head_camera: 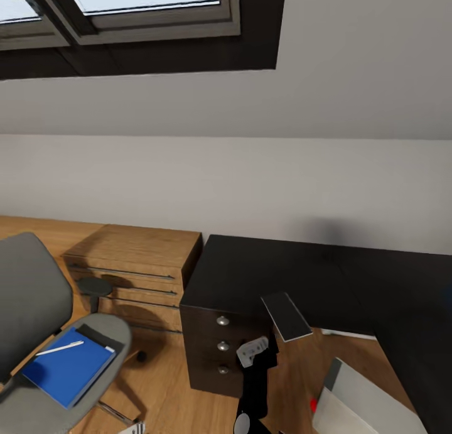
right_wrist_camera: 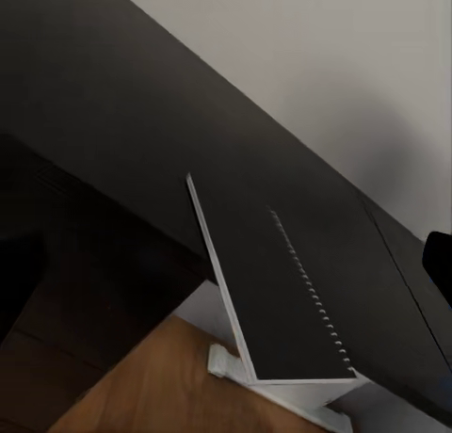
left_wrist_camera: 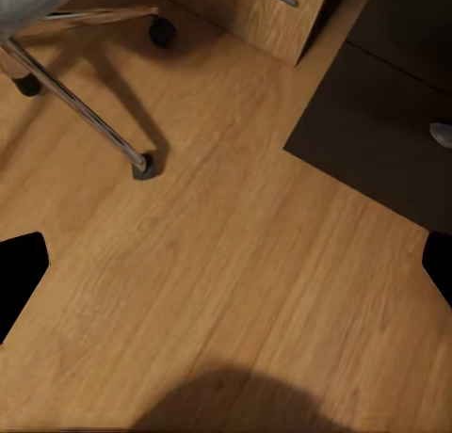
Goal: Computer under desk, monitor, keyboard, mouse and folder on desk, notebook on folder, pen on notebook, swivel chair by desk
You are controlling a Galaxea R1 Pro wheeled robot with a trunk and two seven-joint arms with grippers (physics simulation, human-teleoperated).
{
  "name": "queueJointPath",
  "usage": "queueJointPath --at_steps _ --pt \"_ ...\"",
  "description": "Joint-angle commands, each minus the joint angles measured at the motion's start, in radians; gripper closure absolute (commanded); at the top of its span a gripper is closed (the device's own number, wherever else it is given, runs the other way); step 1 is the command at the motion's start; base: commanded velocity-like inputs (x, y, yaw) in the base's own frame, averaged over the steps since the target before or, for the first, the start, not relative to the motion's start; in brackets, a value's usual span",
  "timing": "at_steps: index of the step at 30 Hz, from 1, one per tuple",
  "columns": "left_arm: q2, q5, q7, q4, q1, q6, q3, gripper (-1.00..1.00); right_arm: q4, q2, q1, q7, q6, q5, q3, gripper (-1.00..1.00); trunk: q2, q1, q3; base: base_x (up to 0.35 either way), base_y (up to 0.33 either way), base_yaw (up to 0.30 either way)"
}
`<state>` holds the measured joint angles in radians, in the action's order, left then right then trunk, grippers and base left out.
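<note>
- Desk (head_camera: 326,277): black, L-shaped, against the wall; three silver-knobbed drawers face the swivel chair (head_camera: 37,308).
- Swivel chair: grey, on the wood floor (left_wrist_camera: 235,292), apart from the desk; oak drawer chest (head_camera: 135,258) behind it.
- Computer (head_camera: 364,402): light grey, lying low under the desk.
- Keyboard (head_camera: 286,316): tilted, raised at the desk's inner edge, not held by the right gripper (head_camera: 254,352), fingers spread wide.
- Folder (head_camera: 66,371): blue, flat on the chair seat; pen (head_camera: 59,348) on top.
- Left gripper: black fingertips (left_wrist_camera: 19,273) spread wide over bare floor.

Folder (head_camera: 66,370) on swivel chair (head_camera: 31,302)
</note>
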<state>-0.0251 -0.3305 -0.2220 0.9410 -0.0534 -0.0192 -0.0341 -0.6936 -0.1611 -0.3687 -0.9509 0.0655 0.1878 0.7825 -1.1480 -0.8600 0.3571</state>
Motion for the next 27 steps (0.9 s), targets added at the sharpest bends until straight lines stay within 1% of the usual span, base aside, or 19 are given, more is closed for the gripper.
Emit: queueJointPath --at_steps 1,17,24,27 --pt "0.001 -0.008 -0.007 0.002 0.000 -0.002 -0.003 -1.00 0.001 0.000 -0.001 -0.005 0.007 0.004 0.003 -1.00 -0.001 0.000 0.002 0.000 0.000 0.230" --pt "0.001 -0.008 -0.007 0.002 0.000 -0.002 -0.003 -1.00 0.004 0.000 -0.001 -0.004 0.007 0.005 0.004 -1.00 -0.001 0.000 0.018 0.000 0.000 0.226" --pt "0.001 -0.008 -0.007 0.002 0.000 -0.001 -0.003 -1.00 0.002 0.006 -0.001 0.003 0.004 0.005 0.003 -1.00 -0.001 0.000 0.020 0.000 0.000 0.037" --pt "0.001 -0.008 -0.007 0.002 0.000 -0.002 -0.003 -1.00 0.003 0.007 -0.001 0.026 0.005 0.006 0.002 -1.00 -0.001 0.000 0.020 0.000 0.000 0.003"
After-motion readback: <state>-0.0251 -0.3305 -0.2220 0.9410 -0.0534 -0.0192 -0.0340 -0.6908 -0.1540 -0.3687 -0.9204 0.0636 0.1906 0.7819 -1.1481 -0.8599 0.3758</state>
